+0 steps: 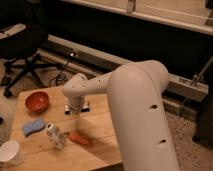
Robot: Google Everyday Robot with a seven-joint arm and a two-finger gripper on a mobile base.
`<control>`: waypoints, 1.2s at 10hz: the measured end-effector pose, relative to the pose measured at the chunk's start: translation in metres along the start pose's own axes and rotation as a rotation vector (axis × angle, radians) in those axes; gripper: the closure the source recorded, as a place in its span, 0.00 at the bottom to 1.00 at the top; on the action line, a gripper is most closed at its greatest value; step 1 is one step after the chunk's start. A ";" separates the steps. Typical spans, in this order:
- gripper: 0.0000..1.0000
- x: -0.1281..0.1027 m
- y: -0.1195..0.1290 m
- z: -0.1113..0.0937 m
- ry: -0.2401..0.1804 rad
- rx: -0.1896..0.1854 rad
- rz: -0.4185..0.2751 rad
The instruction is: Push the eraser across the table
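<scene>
The eraser (85,106) is a small black block with a pale strip. It lies on the light wooden table (107,130) near the far edge. Only its two ends show, on either side of the gripper. My gripper (76,109) points straight down and hovers in front of the middle of the eraser. It does not touch the eraser. The big white arm (135,100) reaches in from the lower right and covers the right part of the table.
A red bowl (37,101) stands at the far left. A blue sponge (32,126), a clear bottle (55,135) and an orange carrot (80,139) lie in front of the gripper. A white cup (10,152) is at the near left corner. An office chair (25,55) stands behind.
</scene>
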 end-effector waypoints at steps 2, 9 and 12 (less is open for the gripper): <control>1.00 -0.005 -0.001 0.007 0.000 0.004 -0.015; 1.00 0.001 -0.034 0.038 0.065 0.016 0.005; 1.00 -0.009 -0.057 0.034 0.049 0.056 0.016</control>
